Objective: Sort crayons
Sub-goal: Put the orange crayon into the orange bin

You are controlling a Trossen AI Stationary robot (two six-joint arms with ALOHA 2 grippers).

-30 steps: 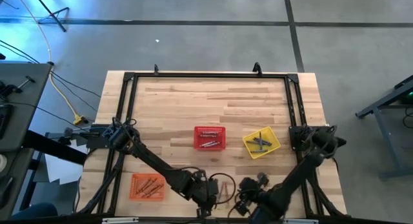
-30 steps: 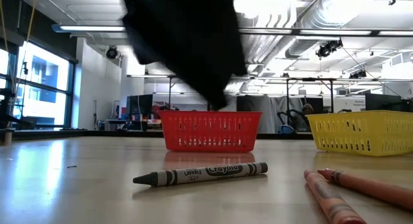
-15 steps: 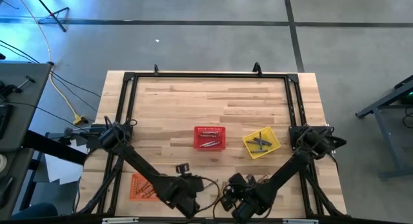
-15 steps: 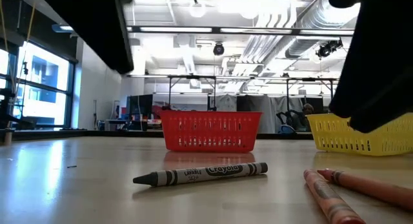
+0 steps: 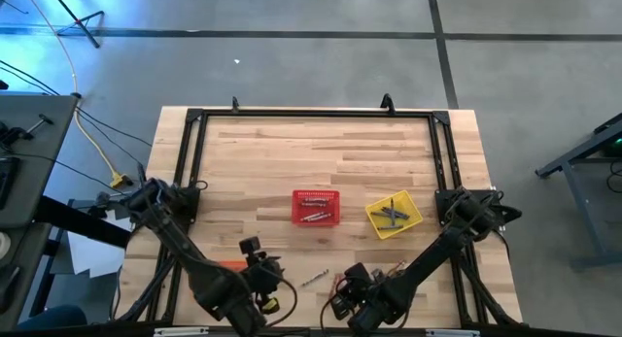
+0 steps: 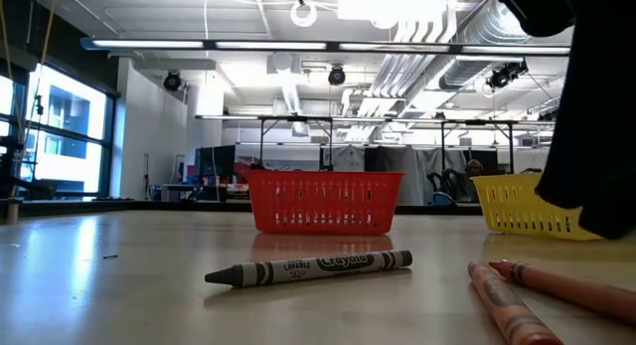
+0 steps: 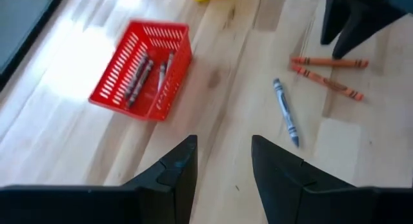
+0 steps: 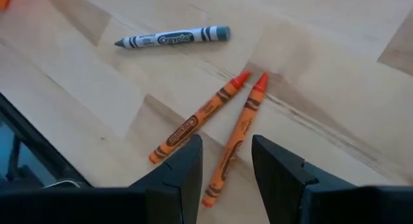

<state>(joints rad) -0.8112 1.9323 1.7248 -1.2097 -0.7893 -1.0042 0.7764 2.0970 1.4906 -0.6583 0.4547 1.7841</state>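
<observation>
Both jaws gape, empty; the right gripper [image 8: 222,161] over two close-set orange crayons [image 8: 222,124] risks pinching both

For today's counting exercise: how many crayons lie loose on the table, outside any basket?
3: one grey crayon lying alone, and two orange crayons side by side, tips nearly meeting, under the right gripper. Others could be hidden beneath the arms.

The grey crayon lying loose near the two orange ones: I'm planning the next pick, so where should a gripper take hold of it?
Grip the grey crayon across its paper-wrapped middle, coming straight down from above. It lies flat on the table with bare wood along both long sides, apart from the orange crayons, so fingers can straddle it there. The tapered tip would likely slip.
</observation>
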